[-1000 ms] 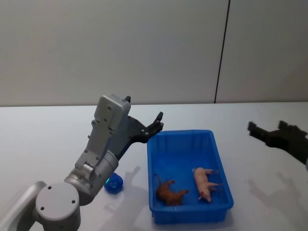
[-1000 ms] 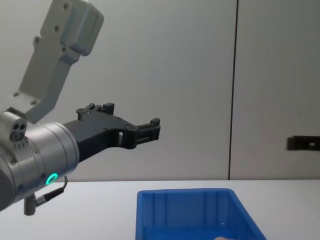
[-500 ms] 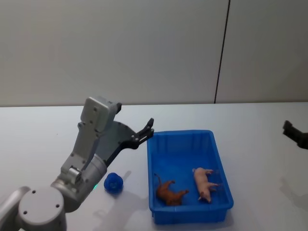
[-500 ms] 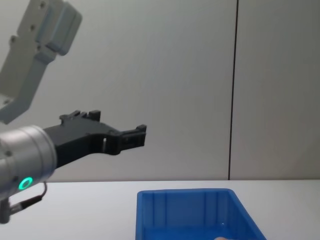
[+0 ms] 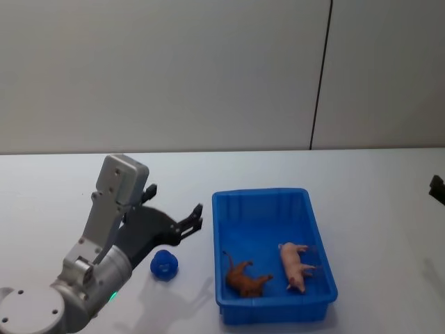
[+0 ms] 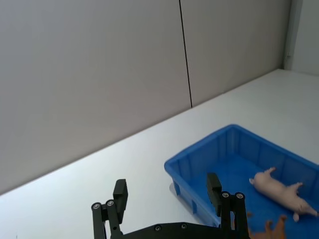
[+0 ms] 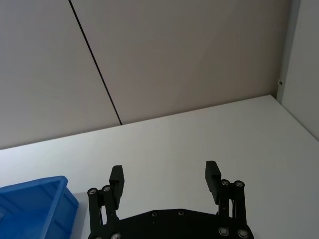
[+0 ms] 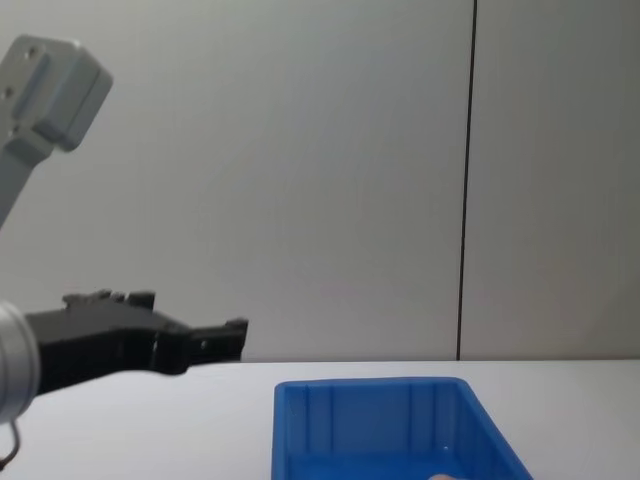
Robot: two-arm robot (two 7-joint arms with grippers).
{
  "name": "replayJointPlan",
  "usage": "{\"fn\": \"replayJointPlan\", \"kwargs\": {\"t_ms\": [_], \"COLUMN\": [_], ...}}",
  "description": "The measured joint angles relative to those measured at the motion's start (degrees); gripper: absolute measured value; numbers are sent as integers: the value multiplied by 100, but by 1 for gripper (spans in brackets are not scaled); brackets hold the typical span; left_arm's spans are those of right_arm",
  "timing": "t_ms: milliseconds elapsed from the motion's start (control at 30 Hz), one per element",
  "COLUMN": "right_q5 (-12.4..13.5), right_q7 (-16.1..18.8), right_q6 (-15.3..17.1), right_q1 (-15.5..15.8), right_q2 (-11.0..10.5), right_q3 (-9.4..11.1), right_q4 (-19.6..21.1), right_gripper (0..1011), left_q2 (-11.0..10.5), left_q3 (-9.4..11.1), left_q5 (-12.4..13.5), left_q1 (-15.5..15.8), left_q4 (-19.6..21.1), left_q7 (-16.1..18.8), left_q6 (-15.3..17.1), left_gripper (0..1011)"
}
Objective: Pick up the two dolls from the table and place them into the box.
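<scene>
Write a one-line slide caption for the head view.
Brown doll and pink doll lie in the blue box; open left gripper hangs left of it, right gripper at the view's right edge.

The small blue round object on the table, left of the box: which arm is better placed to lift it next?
Left, probably. The open left pincer hangs near the small blue object, on the same side of the box. The open right pincer is far out beyond the box's other side.
</scene>
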State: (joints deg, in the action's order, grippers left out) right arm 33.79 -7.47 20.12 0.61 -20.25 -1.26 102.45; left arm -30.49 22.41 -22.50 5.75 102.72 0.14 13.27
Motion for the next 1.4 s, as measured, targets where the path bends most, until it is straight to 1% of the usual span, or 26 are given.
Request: {"fn": "replayJointPlan", "kwargs": {"t_ms": [167,200,233,300,433,467,500,533,633,733,900,933,1033,1400], "right_q5": [11,12,13,15,19,19,20,20,23,25,27,27,27,27], "right_q7": [-46,-51,-56,-69,-87,-91,-96,-99,-106,-112,-119,-122,-123,-130], "right_q6": [-44,-49,-53,-63,-82,-86,-91,-92,-99,-104,-111,-113,-116,-123], "right_q1": [30,33,36,45,56,59,62,63,67,71,75,76,78,83], "right_q2": [-12,-13,-14,-18,-22,-22,-23,-23,-25,-26,-28,-29,-30,-32], "right_q3": [23,25,29,36,42,44,47,48,52,55,57,58,59,64], "right_q4": [4,4,4,6,8,8,10,10,11,12,12,12,12,12], "right_gripper": [1001,1001,1001,1001,1001,1001,1001,1001,1001,1001,1001,1001,1001,1001], "left_q2": [-125,-161,-161,-221,-261,-281,-281,-286,-285,-247,-148,-148,-61,198], "left_q3": [-47,-60,-60,-82,-101,-111,-111,-115,-120,-123,-113,-113,-97,-52], "left_q5": [-192,-253,-253,-344,-427,-471,-471,-493,-522,-532,-470,-470,-410,-244], "left_q1": [-126,-157,-157,-209,-243,-257,-257,-258,-249,-183,-40,-40,58,369], "left_q4": [122,156,156,200,217,217,217,207,156,20,-233,-233,-418,-894], "left_q7": [46,59,59,80,91,91,91,91,76,11,-155,-155,-266,-514], "left_q6": [339,458,458,691,936,1121,1121,1230,1419,1643,1843,1843,1914,1961], "left_gripper": [1001,1001,1001,1001,1001,1001,1001,1001,1001,1001,1001,1001,1001,1001]}}
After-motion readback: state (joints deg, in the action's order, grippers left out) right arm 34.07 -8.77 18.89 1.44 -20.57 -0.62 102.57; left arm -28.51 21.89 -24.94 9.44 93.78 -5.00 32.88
